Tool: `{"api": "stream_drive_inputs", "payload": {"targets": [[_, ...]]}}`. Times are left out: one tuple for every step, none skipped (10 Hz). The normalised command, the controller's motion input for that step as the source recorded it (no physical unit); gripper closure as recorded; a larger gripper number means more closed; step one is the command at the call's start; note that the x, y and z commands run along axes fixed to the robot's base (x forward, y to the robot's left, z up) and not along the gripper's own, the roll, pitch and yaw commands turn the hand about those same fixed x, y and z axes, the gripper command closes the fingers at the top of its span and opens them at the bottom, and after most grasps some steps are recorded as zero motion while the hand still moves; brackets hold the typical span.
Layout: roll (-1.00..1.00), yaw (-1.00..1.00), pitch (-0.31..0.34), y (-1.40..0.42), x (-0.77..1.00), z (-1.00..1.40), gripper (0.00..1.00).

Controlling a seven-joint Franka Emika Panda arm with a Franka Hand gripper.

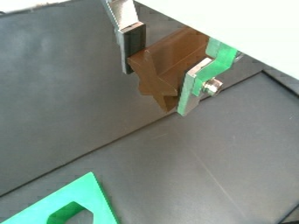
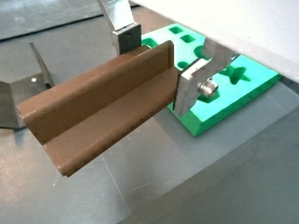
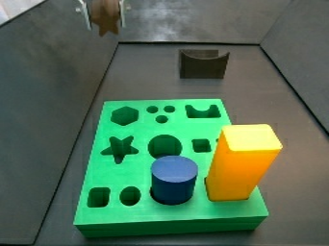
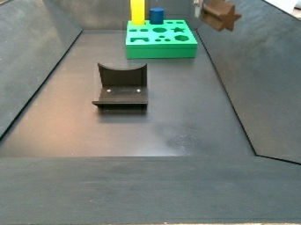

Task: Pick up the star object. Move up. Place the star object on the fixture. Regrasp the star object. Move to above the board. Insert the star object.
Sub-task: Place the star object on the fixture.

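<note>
My gripper [image 1: 163,73] is shut on the star object [image 1: 156,84], a brown wood-like prism whose star-shaped end shows in a wrist view. Its long ribbed body [image 2: 100,109] sticks out sideways from between the silver fingers [image 2: 191,87]. In both side views the gripper hangs high in the air with the star object [image 3: 106,15] [image 4: 219,15], off to one side near the wall. The green board [image 3: 129,197] [image 4: 165,46] lies on the floor, and its star-shaped hole [image 3: 119,148] is open. The fixture [image 3: 202,63] [image 4: 121,87] stands apart from the board with nothing in its notch.
A tall yellow block [image 3: 244,161] and a blue cylinder [image 3: 174,180] stand in the board's holes. Dark sloping walls [image 4: 253,79] enclose the grey floor. The board's corner [image 1: 73,206] and the fixture [image 2: 24,87] lie below the gripper in the wrist views.
</note>
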Motion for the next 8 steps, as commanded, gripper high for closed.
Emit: {"api": "stream_drive_inputs", "payload": {"targets": [[0.02,-1.00,-0.185,0.70,1.00,0.11,1.00],[0.02,-1.00,-0.178,0.70,1.00,0.09,1.00],[0.04,-1.00,-0.167,0.68,1.00,0.06,1.00],[0.07,-0.78,-0.122,0.62,1.00,0.06,1.00],[0.07,-0.55,-0.069,0.57,1.00,0.05,1.00],[0.06,-0.42,-0.042,0.54,1.00,0.04,1.00],[0.07,-0.24,-0.008,0.49,1.00,0.03,1.00],[0.06,-0.16,0.006,0.46,1.00,0.03,1.00]]}}
